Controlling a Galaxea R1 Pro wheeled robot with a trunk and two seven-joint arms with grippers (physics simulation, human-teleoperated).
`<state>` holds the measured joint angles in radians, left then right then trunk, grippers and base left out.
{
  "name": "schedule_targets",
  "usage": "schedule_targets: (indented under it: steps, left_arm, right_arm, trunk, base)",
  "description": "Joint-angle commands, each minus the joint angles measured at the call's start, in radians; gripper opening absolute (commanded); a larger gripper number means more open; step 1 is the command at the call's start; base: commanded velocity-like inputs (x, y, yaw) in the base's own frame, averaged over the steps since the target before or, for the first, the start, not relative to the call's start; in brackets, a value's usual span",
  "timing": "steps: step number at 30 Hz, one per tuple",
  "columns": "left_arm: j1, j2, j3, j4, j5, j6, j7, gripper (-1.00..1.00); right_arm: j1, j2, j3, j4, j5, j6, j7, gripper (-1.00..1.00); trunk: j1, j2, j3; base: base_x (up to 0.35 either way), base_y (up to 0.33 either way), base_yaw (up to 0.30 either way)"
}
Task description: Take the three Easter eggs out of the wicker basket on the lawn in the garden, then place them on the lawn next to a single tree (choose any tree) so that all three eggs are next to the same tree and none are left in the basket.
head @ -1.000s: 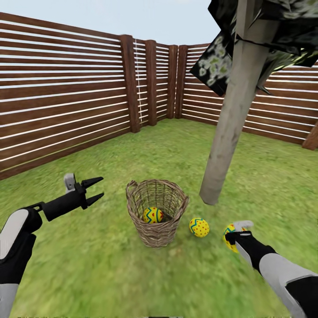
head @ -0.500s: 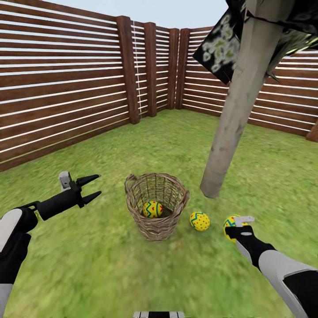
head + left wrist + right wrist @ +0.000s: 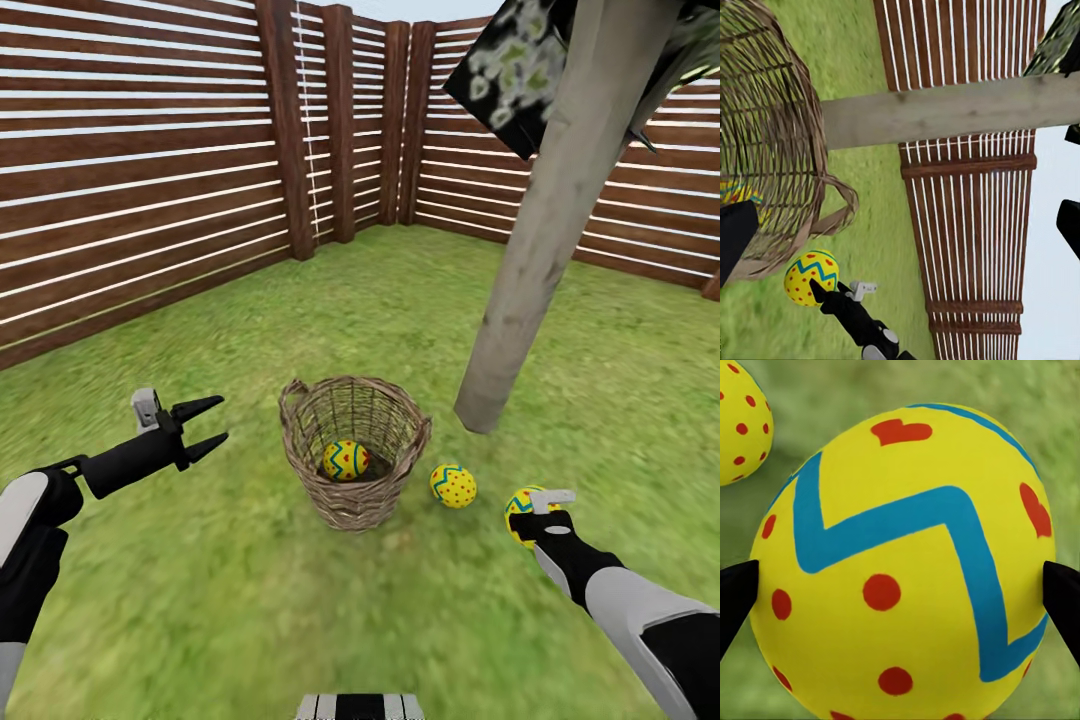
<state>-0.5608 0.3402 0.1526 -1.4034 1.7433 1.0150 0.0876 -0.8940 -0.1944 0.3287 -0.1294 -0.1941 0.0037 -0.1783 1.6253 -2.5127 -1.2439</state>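
Left gripper [image 3: 207, 425] hangs with fingers spread, holding nothing, at 9 o'clock of the wicker basket [image 3: 352, 462], which has one Easter egg [image 3: 346, 460] inside. A second egg [image 3: 453, 486] lies on the lawn [image 3: 380, 300] at the basket's 3 o'clock, near the tree [image 3: 540, 240]. Right gripper [image 3: 530, 512] clamps the third egg [image 3: 904, 566].

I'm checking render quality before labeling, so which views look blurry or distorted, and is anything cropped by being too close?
Head view: lawn smears toward the edges, tree leans from wide-angle distortion, no cast shadows. Left wrist view: wicker basket sharp. Right wrist view: the held egg looms huge, grass behind soft.
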Motion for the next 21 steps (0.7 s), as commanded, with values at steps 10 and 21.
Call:
schedule_targets:
  steps: [10, 21]
  left_arm:
    - [-0.001, 0.0, 0.001, 0.0, 0.01, 0.004, 0.009, 1.0]
    - [-0.001, 0.0, 0.001, 0.0, 0.012, 0.003, 0.009, 1.0]
  right_arm:
    - [0.0, -0.002, 0.006, -0.001, -0.009, -0.001, 0.003, -1.0]
    - [-0.044, 0.024, 0.007, -0.018, -0.008, 0.004, -0.004, -1.0]
  trunk:
    - [0.004, -0.003, -0.04]
    - [0.009, -0.005, -0.082]
  base:
    - [0.136, -0.027, 0.0]
    - [0.07, -0.022, 0.0]
